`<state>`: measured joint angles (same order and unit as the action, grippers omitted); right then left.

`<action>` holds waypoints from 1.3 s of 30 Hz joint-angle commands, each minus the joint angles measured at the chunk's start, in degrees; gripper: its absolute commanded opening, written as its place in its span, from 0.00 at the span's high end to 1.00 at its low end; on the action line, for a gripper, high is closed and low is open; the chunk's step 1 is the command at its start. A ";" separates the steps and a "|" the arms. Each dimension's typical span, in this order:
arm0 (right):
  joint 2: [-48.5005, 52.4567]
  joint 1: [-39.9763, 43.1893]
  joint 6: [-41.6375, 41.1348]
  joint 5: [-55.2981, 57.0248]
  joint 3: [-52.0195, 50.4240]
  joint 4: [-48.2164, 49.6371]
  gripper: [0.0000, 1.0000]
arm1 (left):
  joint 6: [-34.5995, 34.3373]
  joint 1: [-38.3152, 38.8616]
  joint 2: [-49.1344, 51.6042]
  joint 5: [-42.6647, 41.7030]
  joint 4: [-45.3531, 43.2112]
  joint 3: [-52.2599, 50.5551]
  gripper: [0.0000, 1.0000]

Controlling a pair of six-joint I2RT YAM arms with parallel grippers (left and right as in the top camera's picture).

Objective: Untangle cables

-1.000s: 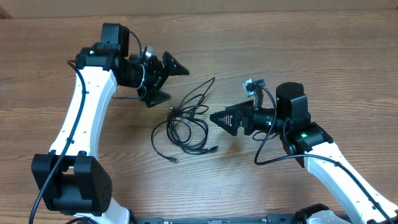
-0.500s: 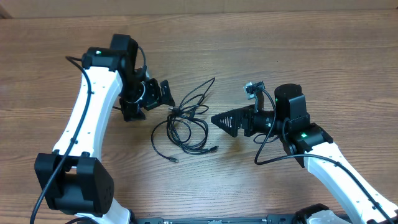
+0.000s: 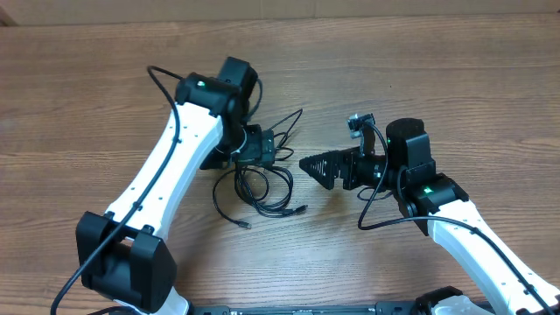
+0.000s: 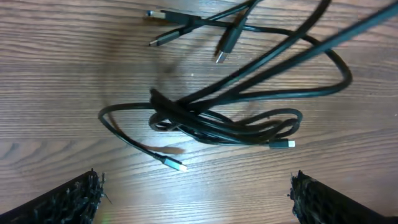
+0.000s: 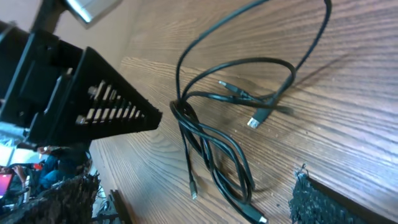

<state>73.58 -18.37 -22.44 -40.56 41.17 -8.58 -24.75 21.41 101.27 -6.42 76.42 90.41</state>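
The cables [image 3: 259,185] are thin black cords lying in a tangled bundle on the wooden table, with loose ends toward the front. In the left wrist view the bundle [image 4: 211,121] shows silver-tipped plugs and several plugs at the top. In the right wrist view the bundle [image 5: 211,146] lies just ahead. My left gripper [image 3: 262,145] hangs over the back part of the tangle, open and empty [image 4: 196,199]. My right gripper [image 3: 308,164] is open and empty [image 5: 193,208], just right of the tangle. The left gripper [image 5: 87,93] also shows in the right wrist view.
The wooden table [image 3: 420,79] stretches all round. The left arm's white link [image 3: 166,175] crosses the table left of the tangle. The right arm's own thick wiring [image 3: 372,206] loops beside its wrist.
My left arm has swung right from the far left and now hovers over the tangle, pointing down. The right gripper and the cables have hardly moved.
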 commanded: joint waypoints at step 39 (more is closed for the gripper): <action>14.32 -14.14 28.30 12.04 0.07 12.61 0.07 | -26.29 -1.99 -0.87 8.22 -1.92 0.46 0.01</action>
<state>86.56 -32.29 5.41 -29.69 41.12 3.44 -49.65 19.73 101.27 1.96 74.65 90.41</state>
